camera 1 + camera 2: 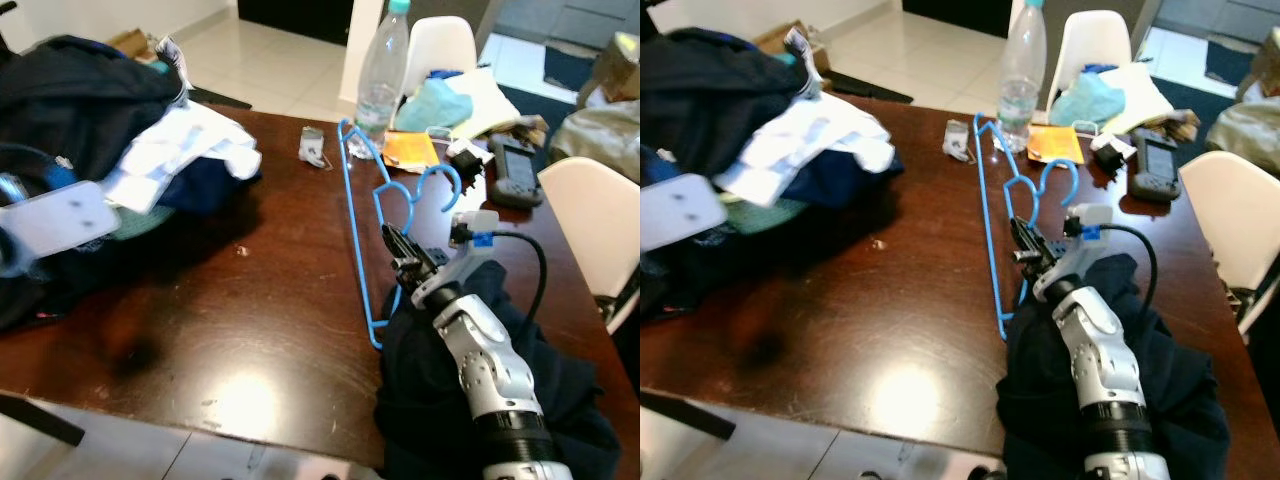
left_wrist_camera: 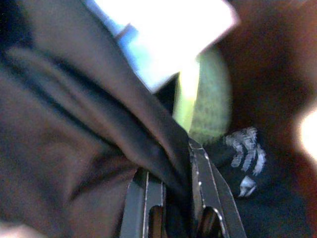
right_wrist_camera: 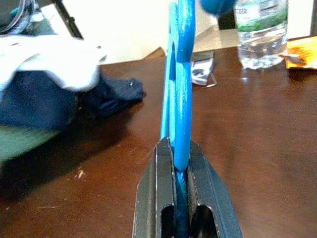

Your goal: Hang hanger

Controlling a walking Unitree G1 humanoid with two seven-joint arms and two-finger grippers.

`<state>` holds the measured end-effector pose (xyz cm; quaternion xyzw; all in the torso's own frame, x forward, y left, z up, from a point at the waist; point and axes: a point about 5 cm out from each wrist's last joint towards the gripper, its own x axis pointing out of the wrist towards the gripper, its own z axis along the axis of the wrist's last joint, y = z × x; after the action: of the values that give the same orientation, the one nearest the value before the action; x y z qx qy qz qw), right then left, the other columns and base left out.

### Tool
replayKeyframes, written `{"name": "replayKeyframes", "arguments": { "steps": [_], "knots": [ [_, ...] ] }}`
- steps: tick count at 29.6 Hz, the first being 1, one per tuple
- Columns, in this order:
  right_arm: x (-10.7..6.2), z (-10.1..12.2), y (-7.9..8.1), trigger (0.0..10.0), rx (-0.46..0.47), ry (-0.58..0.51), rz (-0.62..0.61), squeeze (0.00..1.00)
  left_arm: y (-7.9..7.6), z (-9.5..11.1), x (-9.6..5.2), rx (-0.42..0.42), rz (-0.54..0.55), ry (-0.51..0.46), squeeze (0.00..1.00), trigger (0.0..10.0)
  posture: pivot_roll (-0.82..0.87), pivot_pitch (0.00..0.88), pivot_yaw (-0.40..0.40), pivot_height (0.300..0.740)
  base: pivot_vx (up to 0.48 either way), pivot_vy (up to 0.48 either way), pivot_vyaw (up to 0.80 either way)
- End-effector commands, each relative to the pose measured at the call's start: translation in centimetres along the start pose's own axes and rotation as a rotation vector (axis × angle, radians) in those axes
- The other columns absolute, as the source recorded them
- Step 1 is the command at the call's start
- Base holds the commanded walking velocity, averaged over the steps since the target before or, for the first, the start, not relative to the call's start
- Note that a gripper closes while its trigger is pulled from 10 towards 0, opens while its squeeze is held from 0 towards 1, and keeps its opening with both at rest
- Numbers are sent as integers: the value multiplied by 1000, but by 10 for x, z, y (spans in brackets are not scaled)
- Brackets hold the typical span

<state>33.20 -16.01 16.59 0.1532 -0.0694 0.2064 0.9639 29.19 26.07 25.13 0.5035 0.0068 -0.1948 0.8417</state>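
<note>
Above the dark wooden table (image 1: 250, 330), at about four o'clock in your head view, your right gripper (image 1: 400, 252) is clamping the blue hanger (image 1: 352, 215); the right wrist view is showing both black fingers (image 3: 158, 193) pinching its thin blue wire (image 3: 179, 99). That hanger is held up on edge, running from the water bottle (image 1: 381, 75) at one o'clock back toward your wrist, with its hook (image 1: 440, 185) curling to the right. A dark garment (image 1: 430, 390) is bunched under your right forearm.

Your left gripper (image 2: 173, 208) is sitting in the clothes pile (image 1: 90, 130) at ten o'clock, its fingers clenching a fold of dark cloth (image 2: 99, 129).

You are probably past the pick-up step: the grasp looks made, the lift too. Next you are needing a steady hold, keeping the hook away from the bottle and the clutter near it. Open tabletop is lying at seven o'clock; the near edge is running close by your elbow, and a white chair (image 1: 595, 225) is standing at three o'clock.
</note>
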Motion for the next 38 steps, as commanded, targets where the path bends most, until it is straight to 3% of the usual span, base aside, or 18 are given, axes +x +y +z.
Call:
{"name": "replayKeyframes", "arguments": {
  "steps": [1, 3, 12, 13, 14, 18, 19, 21, 22, 25, 26, 31, 33, 38],
  "knots": [
    [-7, -8, -5, 10000, -4, 37, -29, 0, -8, 27, 1, -29, -77, -154, 0, 10000, 226, 167, -61, 740, 0, 0, 0],
    [-7, -8, -5, 10000, -5, 38, -31, 0, -12, 39, 4, -66, -93, -222, 0, 10000, 226, 167, -61, 740, 0, 0, 0],
    [-7, -8, -5, 10000, -4, 39, -32, 0, -13, 43, 8, -84, -96, -241, 0, 10000, 227, 172, -60, 740, 0, 0, 0],
    [-8, -8, -5, 10000, -4, 38, -34, 0, -13, 44, 6, -103, -115, -249, 733, 10000, 223, 175, -57, 740, 0, 0, 0],
    [-8, -8, -6, 10000, -5, 39, -36, 0, -10, 45, 2, -113, -124, -256, 1000, 10000, 223, 178, -56, 740, 0, 0, 0],
    [-9, -8, -7, 10000, -5, 40, -39, 0, -6, 46, -2, -114, -123, -258, 1000, 10000, 223, 178, -56, 740, 0, 0, 0],
    [-9, -8, -6, 10000, -5, 41, -38, 0, -4, 45, -3, -102, -122, -245, 502, 10000, 225, 179, -56, 740, 0, 0, 0],
    [-8, -9, -6, 10000, -5, 41, -37, 0, -4, 44, -4, -95, -123, -235, 502, 10000, 225, 179, -56, 740, 0, 0, 0],
    [-8, -9, -5, 10000, -5, 41, -35, 0, -6, 44, -7, -101, -151, -226, 0, 10000, 225, 179, -56, 740, 0, 0, 0],
    [-8, -8, -5, 10000, -6, 41, -35, 0, -8, 45, -10, -114, -185, -225, 0, 10000, 223, 179, -58, 740, 0, 0, 0],
    [-8, -8, -6, 10000, -7, 41, -35, 0, -13, 47, -15, -140, -252, -234, 0, 10000, 223, 179, -58, 740, 0, 0, 0],
    [-8, -7, -7, 10000, -9, 41, -37, 0, -23, 50, -23, -183, -362, -245, 0, 10000, 220, 179, -57, 740, 0, 0, 0],
    [-9, -6, -8, 10000, -12, 40, -39, 0, -40, 48, -35, -193, -516, -199, 0, 10000, 219, 180, -55, 740, 0, 0, 0],
    [-8, -6, -7, 10000, -13, 40, -37, 0, -44, 44, -40, -158, -542, -143, 0, 10000, 220, 181, -55, 740, 0, 0, 0]
  ]
}}
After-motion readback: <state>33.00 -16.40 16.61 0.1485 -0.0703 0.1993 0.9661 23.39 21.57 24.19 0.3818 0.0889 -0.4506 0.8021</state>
